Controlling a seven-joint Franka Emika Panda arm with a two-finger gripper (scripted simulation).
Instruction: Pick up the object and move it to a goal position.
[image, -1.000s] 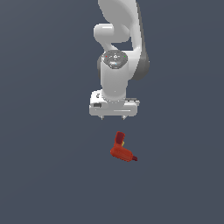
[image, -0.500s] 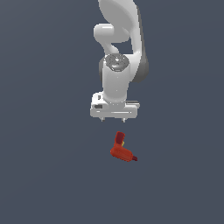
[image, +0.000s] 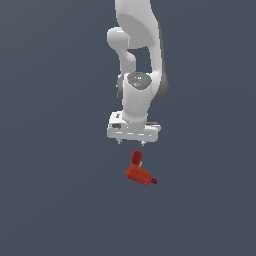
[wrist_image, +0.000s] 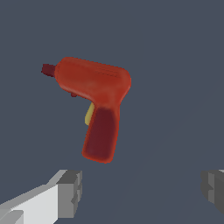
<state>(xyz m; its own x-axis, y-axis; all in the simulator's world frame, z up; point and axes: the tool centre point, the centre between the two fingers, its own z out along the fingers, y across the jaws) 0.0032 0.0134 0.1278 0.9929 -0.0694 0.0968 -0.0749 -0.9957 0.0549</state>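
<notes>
One white arm is hanging down over a plain dark grey surface, and one gripper (image: 131, 142) is sitting at its end. One red drill-shaped toy (image: 139, 170) is lying on that grey ground, just below the gripper in the exterior view and apart from it; nothing is touching it. No other loose thing is showing in either view, and no container is showing.

The toy is lying on its side. In the exterior view its handle is pointing up toward the gripper, and its dark red nose tip (image: 154, 181) is pointing toward the exterior view's right. A small yellow mark (image: 140, 162) is showing where the handle is meeting the body. In the wrist view the toy (wrist_image: 98, 103) is filling much of the picture, with the nose tip (wrist_image: 48, 70) at one end of the stubby body and the yellow mark (wrist_image: 89, 114) beside the darker handle.

Two fingers (wrist_image: 70, 192) are showing in the wrist view, standing wide apart and holding nothing; the toy is lying beyond their tips, not between them.
</notes>
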